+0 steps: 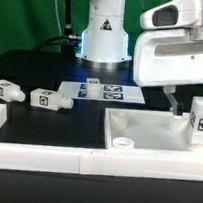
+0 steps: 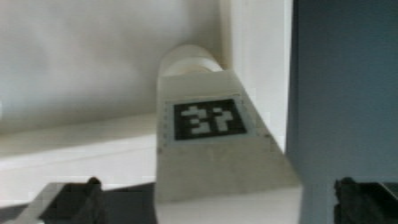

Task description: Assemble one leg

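A leg [image 1: 201,121], a white square-section block with a black-and-white tag, stands upright at the right end of the wide white tray-like piece [image 1: 152,130] in the exterior view. In the wrist view the same leg [image 2: 214,130] fills the middle. My gripper [image 2: 217,205] is open around it, with a dark fingertip [image 2: 71,200] on one side, the other on the far side, and a gap on each side of the leg. In the exterior view one dark finger [image 1: 175,105] hangs just left of the leg. The other finger is hidden.
Two more legs [image 1: 8,92] [image 1: 49,100] lie on the black table at the exterior view's left. The marker board [image 1: 103,90] lies in front of the robot base [image 1: 102,39]. The tray has a round socket [image 1: 123,143]. A white wall [image 1: 44,159] runs along the front.
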### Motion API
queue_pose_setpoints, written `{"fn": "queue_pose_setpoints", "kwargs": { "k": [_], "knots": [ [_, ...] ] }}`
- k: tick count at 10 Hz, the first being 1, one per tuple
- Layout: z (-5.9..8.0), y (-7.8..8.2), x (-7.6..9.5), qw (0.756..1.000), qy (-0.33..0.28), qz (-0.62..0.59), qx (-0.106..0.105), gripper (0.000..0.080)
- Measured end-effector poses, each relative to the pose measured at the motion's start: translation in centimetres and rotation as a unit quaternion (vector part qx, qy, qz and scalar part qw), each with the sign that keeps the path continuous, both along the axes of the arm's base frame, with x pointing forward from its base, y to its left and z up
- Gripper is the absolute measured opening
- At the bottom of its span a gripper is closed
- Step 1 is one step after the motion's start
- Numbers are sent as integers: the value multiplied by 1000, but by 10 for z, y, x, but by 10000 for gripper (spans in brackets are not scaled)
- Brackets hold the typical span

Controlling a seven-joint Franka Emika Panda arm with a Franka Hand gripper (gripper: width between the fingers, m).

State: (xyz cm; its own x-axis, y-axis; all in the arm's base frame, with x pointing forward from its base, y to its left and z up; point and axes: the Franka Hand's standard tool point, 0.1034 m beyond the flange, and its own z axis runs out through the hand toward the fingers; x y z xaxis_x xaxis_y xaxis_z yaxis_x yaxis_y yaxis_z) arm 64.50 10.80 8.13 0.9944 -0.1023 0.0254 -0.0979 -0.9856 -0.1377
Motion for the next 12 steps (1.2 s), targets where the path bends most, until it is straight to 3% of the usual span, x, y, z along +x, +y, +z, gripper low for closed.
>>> {"fn": "queue_pose_setpoints", "kwargs": {
  "k": [3, 5, 8, 10, 12],
  "knots": [
    [-5, 2, 4, 999, 2, -42, 0, 640],
    [-5, 3, 4, 994, 11, -110, 4, 301],
    [-6, -1, 3, 974, 26, -223, 6, 289],
    [-7, -3, 2, 925, 46, -378, 10, 289],
    [-8, 4, 0, 840, 68, -538, 14, 289]
  ]
}}
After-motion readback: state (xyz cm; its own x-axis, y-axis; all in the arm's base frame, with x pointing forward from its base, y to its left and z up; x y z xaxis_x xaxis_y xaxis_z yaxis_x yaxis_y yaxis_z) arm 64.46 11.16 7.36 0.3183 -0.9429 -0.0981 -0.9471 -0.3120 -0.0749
